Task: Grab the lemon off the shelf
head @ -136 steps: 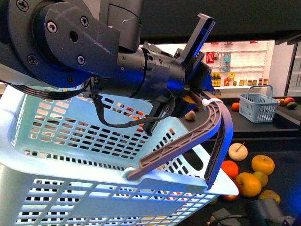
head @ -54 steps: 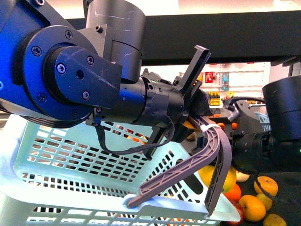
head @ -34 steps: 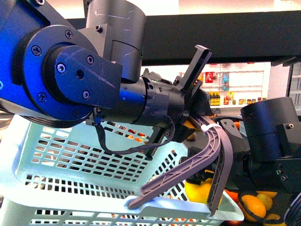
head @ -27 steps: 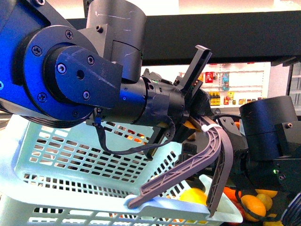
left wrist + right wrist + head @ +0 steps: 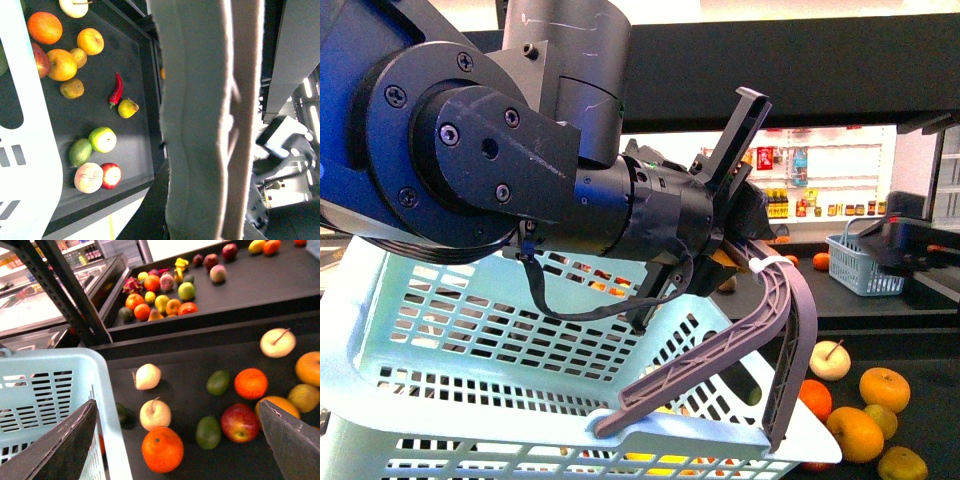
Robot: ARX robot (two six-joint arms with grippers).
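Note:
My left gripper is shut on the grey basket handle, holding up the light blue basket. That handle fills the left wrist view. A yellow fruit, apparently the lemon, shows through the basket's lowest slots and is mostly hidden. My right gripper is open with nothing between its fingers. It hangs over the shelf's dark lower tray, beside the basket's corner. An orange and a pale apple lie below it.
Oranges, a pale apple and other fruit lie on the black tray right of the basket. An upper tray holds more fruit. A red chilli and a pear lie on the tray. A small blue basket stands behind.
The right arm, which held the yellow fruit at the basket's front rim, has let it go and drawn away to the right. The fruit now lies low inside the basket.

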